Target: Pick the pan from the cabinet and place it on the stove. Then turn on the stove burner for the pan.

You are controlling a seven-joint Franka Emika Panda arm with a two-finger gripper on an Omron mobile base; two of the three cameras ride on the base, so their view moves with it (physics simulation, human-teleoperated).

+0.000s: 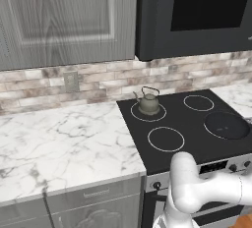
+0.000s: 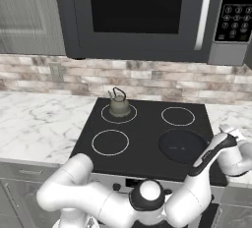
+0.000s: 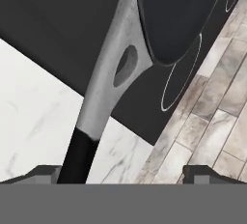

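The pan (image 2: pixel 183 146) sits on the stove (image 2: pixel 147 124) at the four o'clock burner, while a small kettle (image 2: pixel 118 105) (loop handle up) occupies the ten o'clock ring. A microwave (image 2: pixel 142 15) hangs above.

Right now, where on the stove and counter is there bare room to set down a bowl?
Free: front left ring, back right ring, and the marble counter left of the stove. Taken: kettle on the back left ring, pan front right.

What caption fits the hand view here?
Open gripper behind the pan, which rests on the stove, its handle reaching back between the fingertips.
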